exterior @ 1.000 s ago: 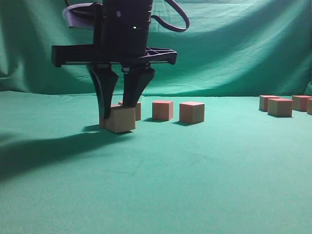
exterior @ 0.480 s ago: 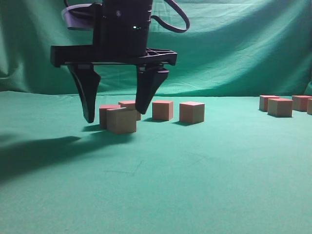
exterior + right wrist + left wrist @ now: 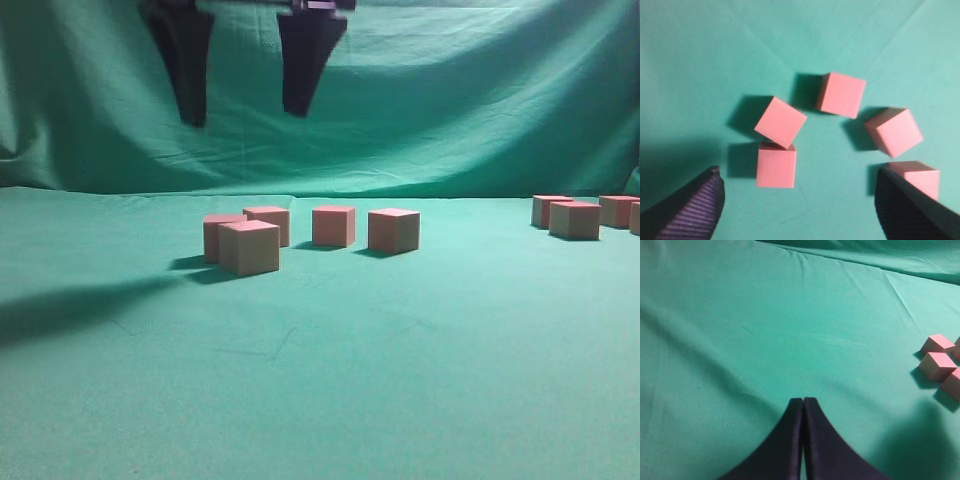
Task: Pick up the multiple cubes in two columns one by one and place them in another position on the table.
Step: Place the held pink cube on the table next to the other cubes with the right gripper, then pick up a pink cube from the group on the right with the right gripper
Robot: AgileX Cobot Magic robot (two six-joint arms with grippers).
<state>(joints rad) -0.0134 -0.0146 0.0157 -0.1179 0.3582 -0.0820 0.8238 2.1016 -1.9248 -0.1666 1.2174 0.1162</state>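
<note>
Several pinkish-red cubes stand in a loose cluster on the teal table [image 3: 400, 350]. The nearest cube [image 3: 248, 247] sits at the front left of the cluster, touching another behind it [image 3: 222, 232]. My right gripper [image 3: 243, 115] hangs open and empty high above this cluster. The right wrist view looks straight down between its jaws [image 3: 799, 174] onto the cubes, with the nearest cube [image 3: 776, 167] closest to the jaws. My left gripper [image 3: 803, 400] is shut and empty over bare cloth, with four cubes [image 3: 937, 365] at the right edge of the left wrist view.
A second group of cubes [image 3: 575, 219] stands at the far right of the table, partly cut off by the frame edge. A draped green backdrop [image 3: 480, 90] hangs behind the table. The cloth is slightly wrinkled.
My right gripper opened around the front cube, left it on the table and rose straight up to the top of the view. The cube stays where it was set down.
</note>
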